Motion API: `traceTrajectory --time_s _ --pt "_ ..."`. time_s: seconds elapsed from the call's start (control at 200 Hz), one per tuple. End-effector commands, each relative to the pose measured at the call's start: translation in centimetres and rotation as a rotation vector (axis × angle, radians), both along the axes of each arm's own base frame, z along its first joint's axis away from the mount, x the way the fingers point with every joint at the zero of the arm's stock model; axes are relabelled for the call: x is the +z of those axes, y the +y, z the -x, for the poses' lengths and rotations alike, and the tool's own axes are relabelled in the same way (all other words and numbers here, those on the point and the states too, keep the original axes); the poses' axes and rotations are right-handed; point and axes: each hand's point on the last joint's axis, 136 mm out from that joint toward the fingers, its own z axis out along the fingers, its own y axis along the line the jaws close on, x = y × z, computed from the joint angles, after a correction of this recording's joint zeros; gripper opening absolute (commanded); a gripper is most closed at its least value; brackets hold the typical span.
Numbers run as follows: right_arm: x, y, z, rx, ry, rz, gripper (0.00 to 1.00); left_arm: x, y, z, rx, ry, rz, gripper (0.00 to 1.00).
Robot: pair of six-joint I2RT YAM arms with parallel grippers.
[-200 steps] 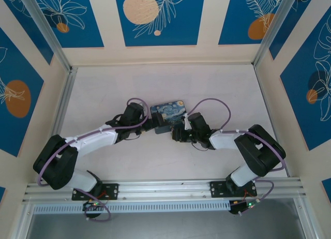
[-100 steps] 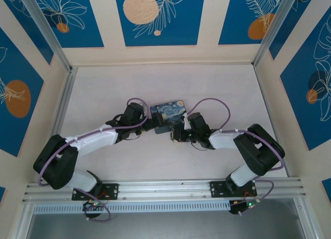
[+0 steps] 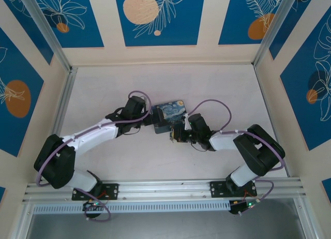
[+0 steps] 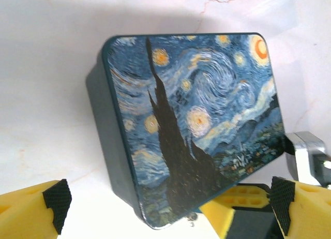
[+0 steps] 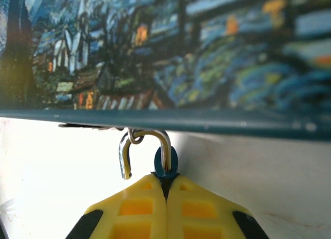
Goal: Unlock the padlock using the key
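Left wrist camera: painted box [image 4: 196, 120] below the open fingers, padlock [image 5: 165, 160] pinched beside it
Left gripper [image 4: 169, 202] spread wide above the box, empty; right gripper [image 5: 166, 178] clenched on the padlock, shackle hooked at the box's rim, one leg free

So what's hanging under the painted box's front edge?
The padlock hangs by its shackle from a small loop below the box rim, the shackle's left leg free. The right claw is shut over its body: only a blue tip shows, the keyhole is covered.
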Motion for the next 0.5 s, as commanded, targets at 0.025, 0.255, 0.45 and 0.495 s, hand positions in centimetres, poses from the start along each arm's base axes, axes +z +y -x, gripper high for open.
traceTrajectory --time_s 0.025,0.255,0.45,0.495 --pt "-1.4 -1.1 1.4 -0.054 0.096 0.001 0.0 -2.1 2.5 -0.4 -0.005 0.024 -0.208 1.0" --pt "-1.3 -1.5 1.6 -0.108 0.132 -0.021 0.0 -4.7 2.6 -0.1 -0.022 0.065 -0.291 1.0" --pt "-1.5 -1.7 1.7 -0.17 0.183 -0.057 0.0 -6.3 2.5 0.5 -0.016 0.089 -0.303 1.0" --pt "-1.6 -1.8 1.7 -0.193 0.198 -0.062 0.0 -6.5 2.5 0.6 -0.012 0.093 -0.304 1.0"
